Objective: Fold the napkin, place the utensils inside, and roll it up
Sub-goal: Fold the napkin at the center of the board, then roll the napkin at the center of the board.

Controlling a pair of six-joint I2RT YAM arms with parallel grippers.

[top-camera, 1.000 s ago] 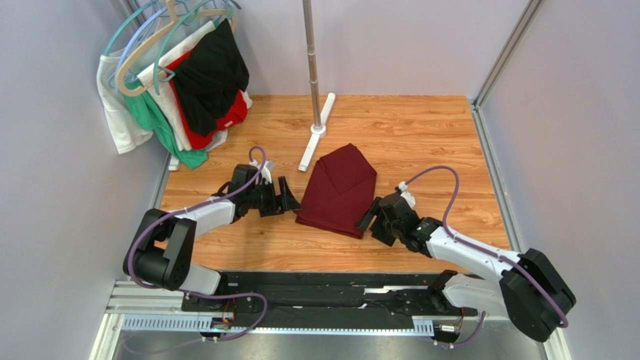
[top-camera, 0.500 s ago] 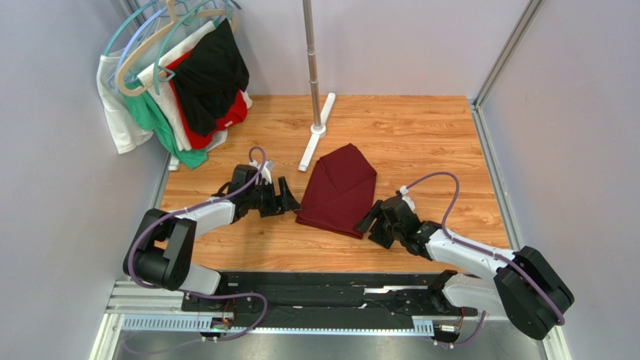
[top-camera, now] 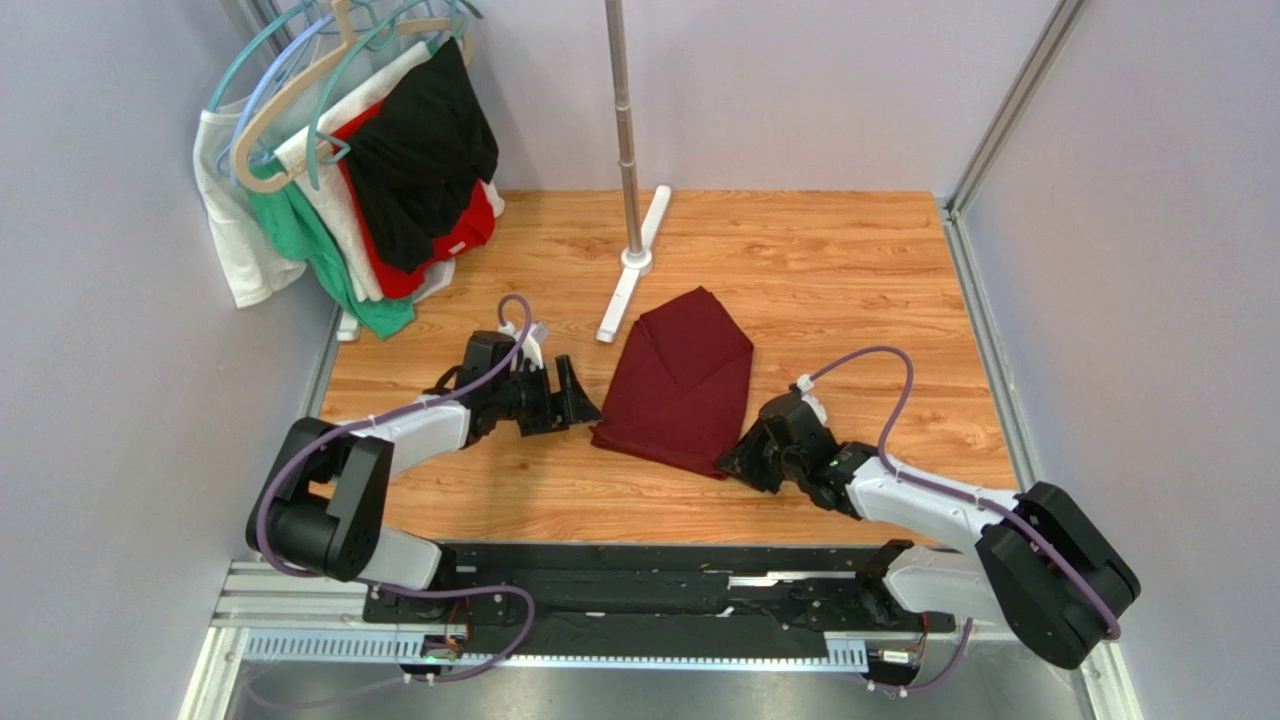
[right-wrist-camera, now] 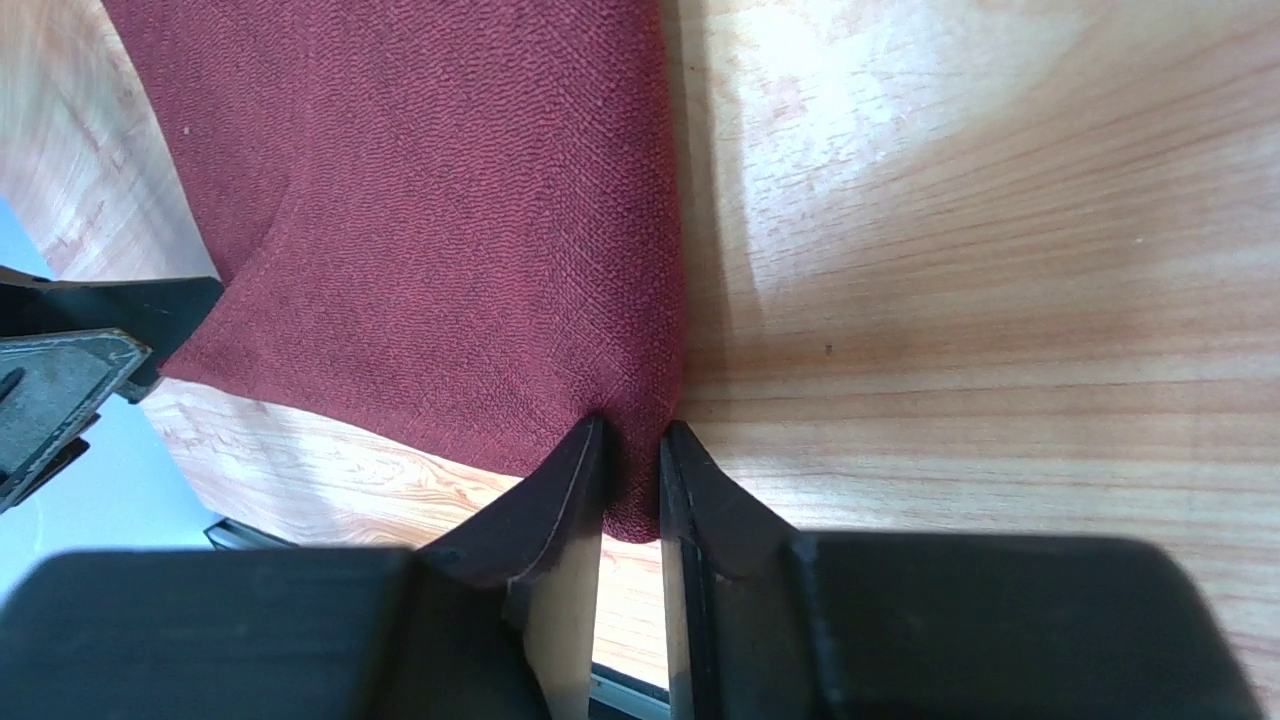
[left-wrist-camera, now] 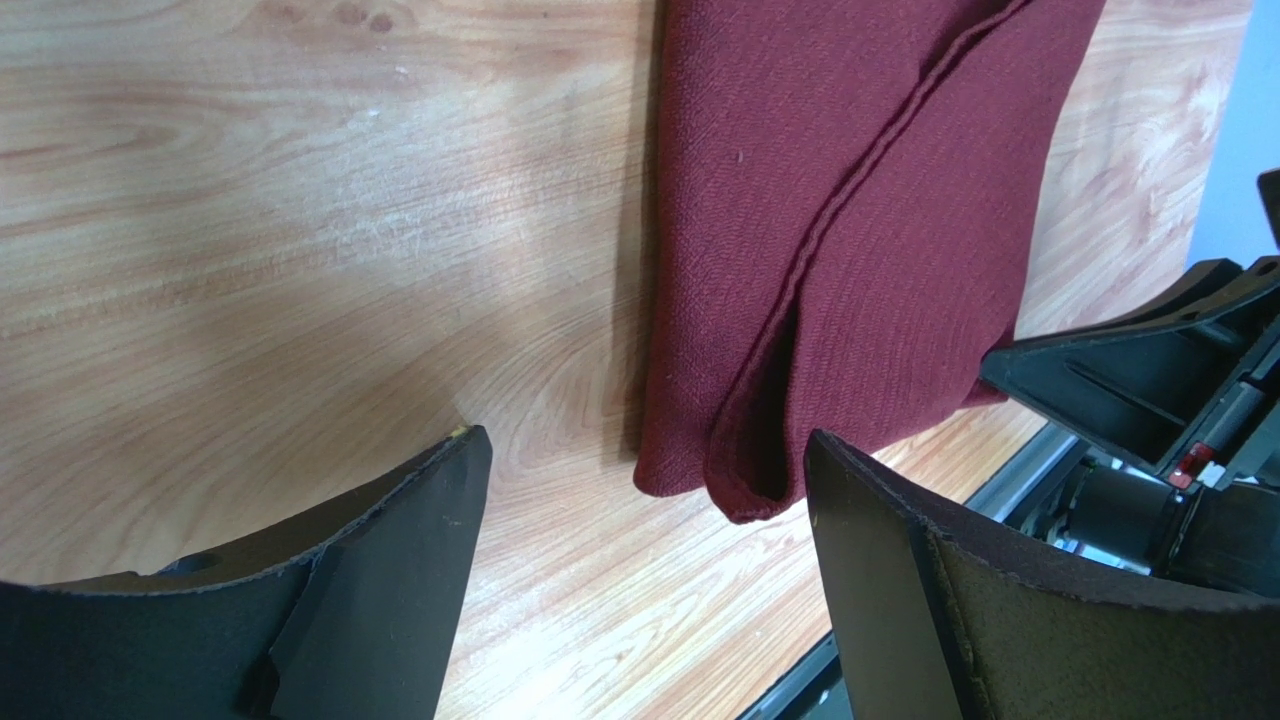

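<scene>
Folded maroon napkin (top-camera: 684,383) lies flat just on the arms' side of the white pole base (top-camera: 631,270); the right gripper (right-wrist-camera: 631,435) pinches its corner farthest from that base, the left gripper (top-camera: 579,393) gapes empty beside it; best lift low and slowly, keeping folds together.

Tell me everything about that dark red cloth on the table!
The napkin is soft, matte, dark maroon woven cloth, folded into overlapping layers with a narrower far end, lying flat on the wooden table. The right gripper pinches its near right corner; the open left gripper sits beside its near left corner, not touching.
</scene>
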